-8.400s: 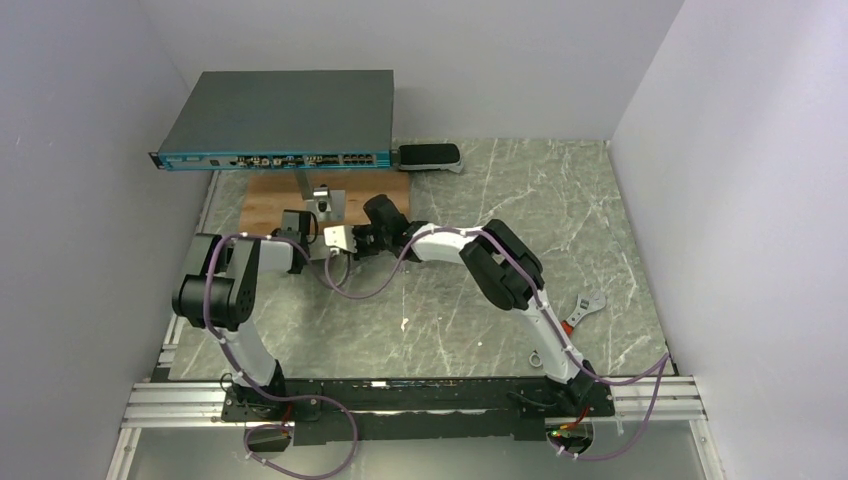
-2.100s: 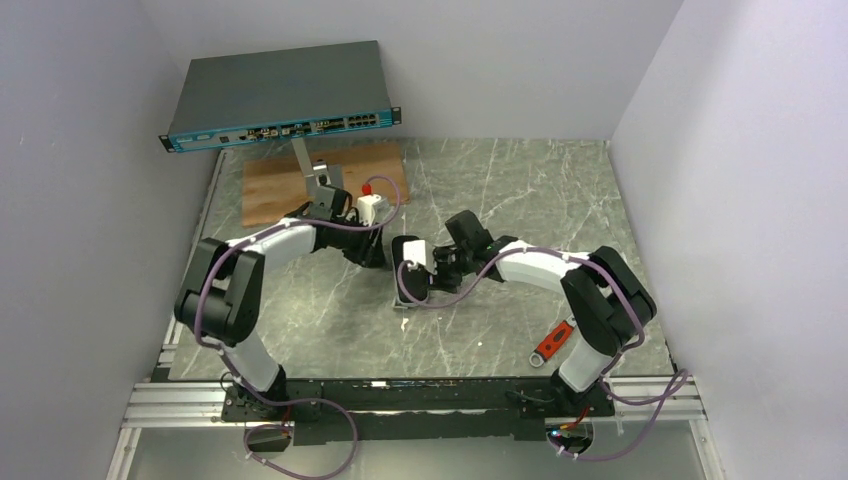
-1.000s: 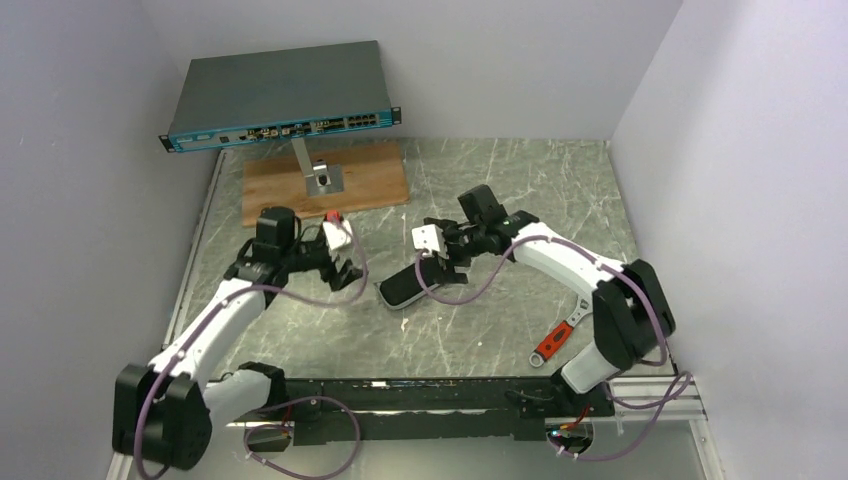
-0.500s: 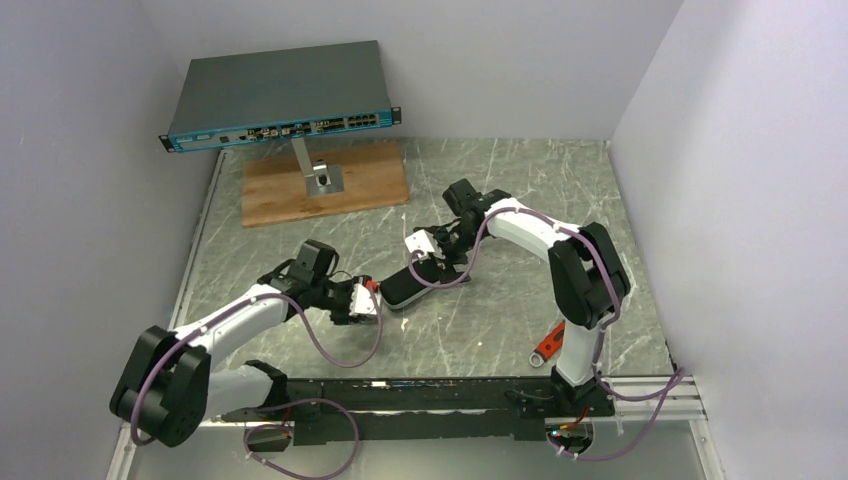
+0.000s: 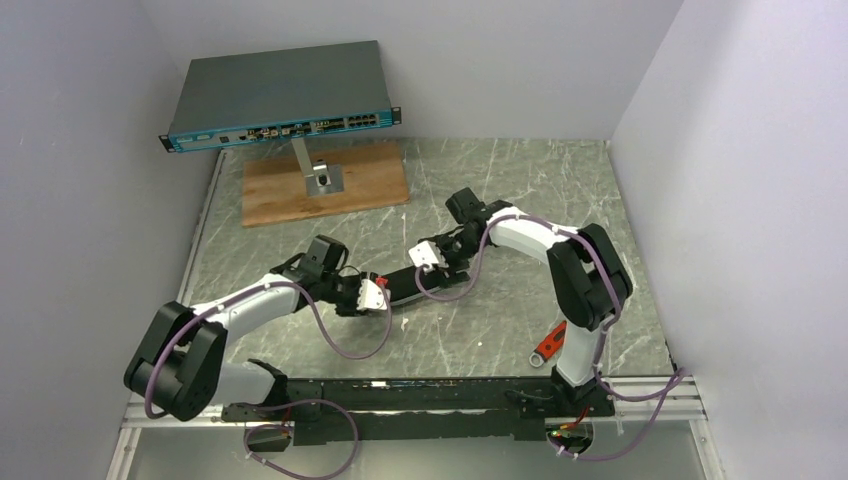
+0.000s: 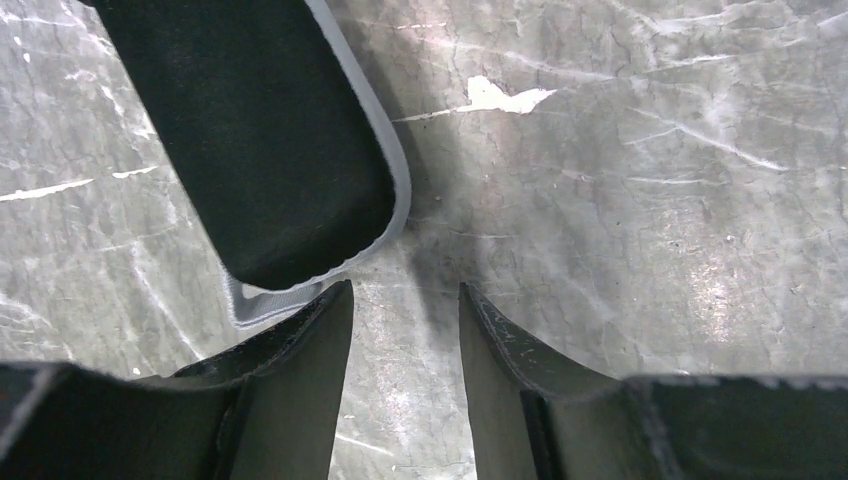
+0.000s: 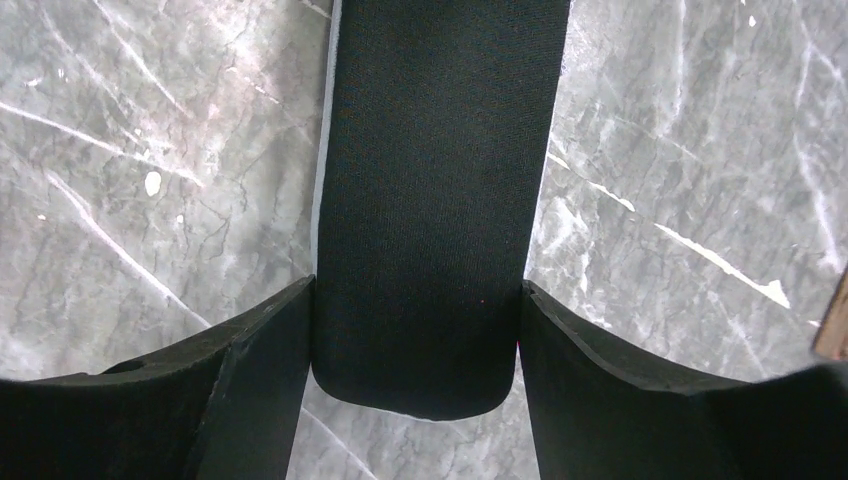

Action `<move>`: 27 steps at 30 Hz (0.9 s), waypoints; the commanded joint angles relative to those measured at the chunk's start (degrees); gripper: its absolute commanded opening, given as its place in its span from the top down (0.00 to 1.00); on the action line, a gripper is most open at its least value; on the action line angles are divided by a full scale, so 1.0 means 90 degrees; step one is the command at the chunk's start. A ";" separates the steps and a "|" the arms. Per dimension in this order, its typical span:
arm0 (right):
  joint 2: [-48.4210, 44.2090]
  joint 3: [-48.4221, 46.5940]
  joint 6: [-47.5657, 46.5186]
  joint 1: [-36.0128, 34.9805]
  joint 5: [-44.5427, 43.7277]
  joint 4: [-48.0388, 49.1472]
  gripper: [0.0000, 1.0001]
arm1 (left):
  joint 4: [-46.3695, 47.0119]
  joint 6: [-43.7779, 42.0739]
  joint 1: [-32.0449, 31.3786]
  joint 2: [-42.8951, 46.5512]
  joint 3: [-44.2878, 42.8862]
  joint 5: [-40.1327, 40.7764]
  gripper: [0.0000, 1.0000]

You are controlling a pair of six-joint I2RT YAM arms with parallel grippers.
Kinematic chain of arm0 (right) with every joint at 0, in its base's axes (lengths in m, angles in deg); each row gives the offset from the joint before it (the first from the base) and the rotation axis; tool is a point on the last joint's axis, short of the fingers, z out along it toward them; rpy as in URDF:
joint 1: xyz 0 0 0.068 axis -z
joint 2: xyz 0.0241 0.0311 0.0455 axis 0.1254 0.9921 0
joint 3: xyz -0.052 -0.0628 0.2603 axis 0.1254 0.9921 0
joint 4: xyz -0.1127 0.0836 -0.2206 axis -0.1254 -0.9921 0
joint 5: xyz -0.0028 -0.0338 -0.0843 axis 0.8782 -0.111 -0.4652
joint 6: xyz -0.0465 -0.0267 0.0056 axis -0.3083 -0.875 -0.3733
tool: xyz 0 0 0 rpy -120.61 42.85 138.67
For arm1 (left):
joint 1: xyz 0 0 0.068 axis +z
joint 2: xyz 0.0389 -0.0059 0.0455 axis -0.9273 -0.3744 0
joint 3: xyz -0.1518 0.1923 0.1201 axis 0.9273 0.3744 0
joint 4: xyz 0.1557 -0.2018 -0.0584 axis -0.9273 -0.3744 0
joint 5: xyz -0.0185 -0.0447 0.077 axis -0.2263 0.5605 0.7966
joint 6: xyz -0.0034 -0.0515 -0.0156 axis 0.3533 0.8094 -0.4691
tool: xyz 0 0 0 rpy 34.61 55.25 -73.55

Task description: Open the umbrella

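The umbrella itself is out of view. A flat black oblong pouch (image 5: 405, 282) with pale grey edging lies on the marble table between both arms. My right gripper (image 5: 438, 268) straddles its far end. In the right wrist view the pouch (image 7: 435, 200) fills the gap, and both fingers of the right gripper (image 7: 418, 283) press against its sides. My left gripper (image 5: 390, 299) sits at the pouch's near end. In the left wrist view the left gripper (image 6: 405, 288) is open over bare table, and the pouch's rounded end (image 6: 260, 130) lies just past its left fingertip.
A network switch (image 5: 280, 95) stands on a metal post over a wooden board (image 5: 365, 180) at the back left. A red-handled wrench (image 5: 550, 343) lies by the right arm's base. Pale walls close in on the left, back and right.
My left gripper has slid right up to the pouch's near end and its jaws have narrowed. My right gripper's jaws have come in against the pouch's sides.
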 commanded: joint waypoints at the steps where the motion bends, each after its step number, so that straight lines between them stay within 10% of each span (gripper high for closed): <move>1: -0.0372 0.0701 -0.0822 -0.0001 -0.0125 0.0209 0.43 | 0.0029 0.0010 -0.0039 0.0441 -0.0039 -0.0240 0.51; 15: -0.1384 0.1827 -0.2624 0.1087 -0.0841 -0.1100 0.53 | 0.1474 0.2231 -0.1202 0.1469 0.0222 -0.0295 0.53; 27: -0.2084 0.2697 -0.3613 0.1402 -0.0585 -0.0772 0.56 | 0.3682 0.3472 -0.2422 -0.0209 0.0635 0.0457 0.55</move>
